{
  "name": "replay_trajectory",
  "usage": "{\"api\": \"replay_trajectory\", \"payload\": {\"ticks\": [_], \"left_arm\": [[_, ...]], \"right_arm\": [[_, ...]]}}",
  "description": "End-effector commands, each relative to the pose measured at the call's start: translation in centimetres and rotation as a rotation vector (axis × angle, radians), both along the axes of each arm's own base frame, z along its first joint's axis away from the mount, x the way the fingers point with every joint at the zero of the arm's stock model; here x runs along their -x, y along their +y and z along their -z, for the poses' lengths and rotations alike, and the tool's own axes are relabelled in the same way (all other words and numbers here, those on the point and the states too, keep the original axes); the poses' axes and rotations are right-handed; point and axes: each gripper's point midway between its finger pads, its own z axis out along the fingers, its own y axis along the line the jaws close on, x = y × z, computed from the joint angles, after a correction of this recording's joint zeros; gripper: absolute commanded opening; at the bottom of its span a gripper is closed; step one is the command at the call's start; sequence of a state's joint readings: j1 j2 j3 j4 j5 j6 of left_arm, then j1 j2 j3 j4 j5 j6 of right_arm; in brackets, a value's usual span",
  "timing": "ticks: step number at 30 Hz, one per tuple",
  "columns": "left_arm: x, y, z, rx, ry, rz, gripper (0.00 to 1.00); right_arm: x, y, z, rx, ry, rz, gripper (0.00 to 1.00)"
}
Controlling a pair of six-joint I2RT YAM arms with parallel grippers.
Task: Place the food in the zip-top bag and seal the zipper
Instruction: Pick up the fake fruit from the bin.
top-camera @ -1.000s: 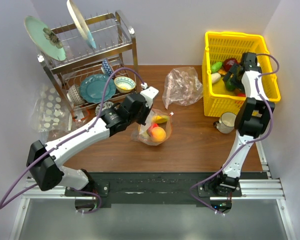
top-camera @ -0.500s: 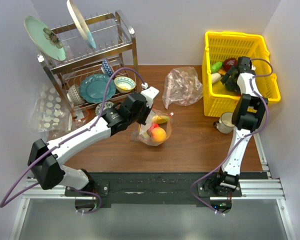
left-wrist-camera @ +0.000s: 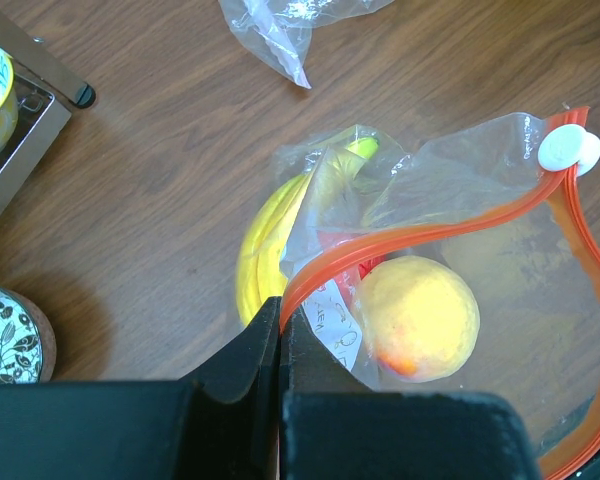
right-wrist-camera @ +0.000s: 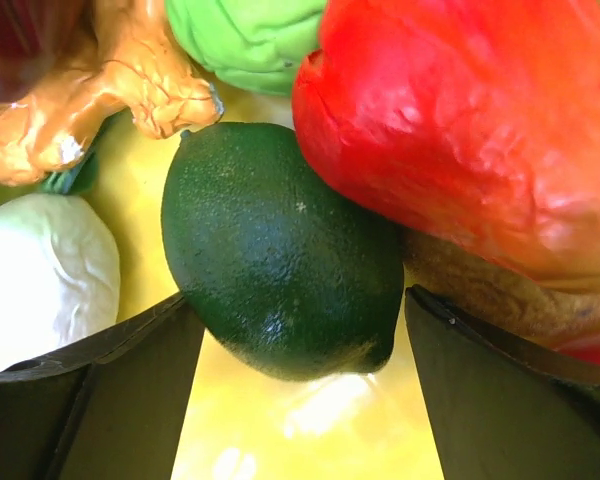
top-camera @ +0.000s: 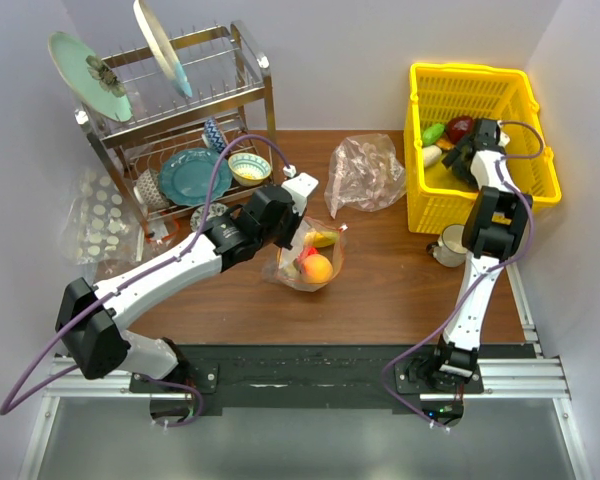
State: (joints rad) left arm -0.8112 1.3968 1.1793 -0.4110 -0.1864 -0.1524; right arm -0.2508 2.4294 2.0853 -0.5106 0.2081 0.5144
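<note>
Zip-top bag (top-camera: 310,262): it lies in the middle of the desk (top-camera: 400,300), right by the left claw (top-camera: 285,235). Its mouth is open.
Zipper (left-wrist-camera: 420,238): a thin red-orange strip that bends around the open mouth. A small white end piece (left-wrist-camera: 568,150) sits at its far end.
Left claw: its two fingers are pressed tight together. They pinch the zipper at the near end of the strip.
Inside the bag: a yellow banana (left-wrist-camera: 255,250) and a peach (left-wrist-camera: 418,315) lie side by side. Something red shows between them, but it is mostly hidden.
Right claw (right-wrist-camera: 300,320): it is down in the yellow basket (top-camera: 470,80) at the back right of the desk. Its fingers are spread wide, one on each side of a dark green fruit (right-wrist-camera: 280,250). I cannot tell if they touch it.
Next to the dark green fruit: a big red piece (right-wrist-camera: 460,130) leans on it. A light green piece (right-wrist-camera: 245,35) and a white piece (right-wrist-camera: 40,275) are close by.
Other things: a pinkish bag (top-camera: 365,175) lies between the zip-top bag and the basket.
</note>
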Motion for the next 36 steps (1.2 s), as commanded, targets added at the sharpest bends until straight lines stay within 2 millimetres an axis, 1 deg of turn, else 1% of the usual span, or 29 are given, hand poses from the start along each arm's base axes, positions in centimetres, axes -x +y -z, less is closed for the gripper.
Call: {"api": "replay_trajectory", "payload": {"ticks": [1,4,5,7,9,10,12,13,15,16,18,19,20,23,24,25,26,27,28,29,30,31,32,33,34,35,36], "left_arm": [[-0.6,-0.1,-0.4,0.011,-0.034,0.003,0.0],[-0.6,-0.1,-0.4,0.009,-0.033,0.006,0.0],[-0.6,-0.1,-0.4,0.009,-0.033,0.004,0.0],[-0.7,0.0,-0.3,0.007,-0.033,0.002,0.0],[-0.7,-0.1,-0.3,0.004,-0.033,0.003,0.0],[-0.8,0.0,-0.3,0.003,-0.035,-0.001,0.0],[-1.0,0.1,-0.1,-0.005,-0.033,-0.007,0.0],[-1.0,0.1,-0.1,-0.005,-0.031,-0.008,0.0],[-1.1,0.2,0.0,-0.01,-0.029,-0.011,0.0],[-1.1,0.1,0.1,-0.009,-0.028,-0.01,0.0],[-1.2,0.1,0.1,-0.01,-0.025,-0.009,0.0],[-1.2,0.1,0.1,-0.007,-0.026,-0.008,0.0],[-1.2,0.1,0.1,-0.008,-0.023,-0.008,0.0],[-1.2,0.1,-0.1,-0.003,-0.026,-0.006,0.0],[-1.1,0.1,-0.2,0.0,-0.028,-0.003,0.0],[-1.0,0.1,-0.3,0.004,-0.03,-0.002,0.0],[-1.0,0.1,-0.5,0.01,-0.032,-0.002,0.0],[-0.9,0.1,-0.6,0.012,-0.031,0.002,0.0],[-0.9,0.1,-0.6,0.015,-0.031,0.001,0.0],[-0.8,0.1,-0.8,0.019,-0.034,0.0,0.0],[-0.8,0.1,-0.9,0.023,-0.035,0.002,0.0],[-0.8,0.2,-1.0,0.026,-0.036,0.0,0.0],[-0.7,0.2,-1.1,0.029,-0.038,0.001,0.0],[-0.6,0.1,-1.1,0.032,-0.037,0.004,0.0],[-0.6,0.1,-1.2,0.036,-0.038,0.004,0.0],[-0.5,0.1,-1.3,0.041,-0.039,0.008,0.0],[-0.5,0.0,-1.4,0.044,-0.039,0.009,0.0]], "right_arm": [[-0.9,-3.2,-4.5,0.111,-0.127,0.08,0.87],[-1.5,-3.4,-4.0,0.115,-0.118,0.076,0.95],[-2.1,-3.7,-4.0,0.121,-0.126,0.083,0.96],[-2.4,-4.0,-4.3,0.133,-0.138,0.097,0.99],[-2.6,-4.3,-4.6,0.146,-0.154,0.108,0.99],[-2.8,-4.4,-4.7,0.151,-0.167,0.111,0.94],[-2.9,-4.6,-4.7,0.159,-0.172,0.122,0.89],[-3.0,-4.7,-4.8,0.164,-0.18,0.121,0.79],[-3.3,-4.6,-4.7,0.158,-0.188,0.11,0.72],[-3.5,-4.3,-4.7,0.146,-0.192,0.094,0.64],[-3.4,-4.2,-4.7,0.146,-0.189,0.094,0.59],[-3.2,-3.9,-5.3,0.142,-0.198,0.087,0.56],[-3.0,-3.7,-5.5,0.136,-0.204,0.084,0.55],[-2.2,-2.5,-7.9,0.12,-0.278,0.056,0.54],[-1.8,-2.2,-8.3,0.112,-0.289,0.051,0.54],[-1.2,-1.6,-7.6,0.099,-0.286,0.048,0.54],[-0.8,-1.0,-9.8,0.098,-0.326,0.038,0.54],[-0.5,-0.5,-10.2,0.093,-0.338,0.031,0.54],[0.1,-0.1,-10.0,0.084,-0.342,0.028,0.55],[0.5,0.4,-11.8,0.083,-0.376,0.021,0.55],[0.9,0.8,-12.5,0.076,-0.39,0.014,0.56],[1.6,1.3,-12.2,0.064,-0.383,0.01,0.56],[1.9,1.6,-12.6,0.059,-0.389,0.004,0.57],[2.5,2.0,-14.6,0.059,-0.425,-0.004,0.57],[3.2,2.4,-14.1,0.054,-0.412,-0.011,0.57],[3.5,2.7,-15.0,0.054,-0.427,-0.021,0.57],[4.0,3.2,-16.5,0.052,-0.455,-0.036,0.57]]}}
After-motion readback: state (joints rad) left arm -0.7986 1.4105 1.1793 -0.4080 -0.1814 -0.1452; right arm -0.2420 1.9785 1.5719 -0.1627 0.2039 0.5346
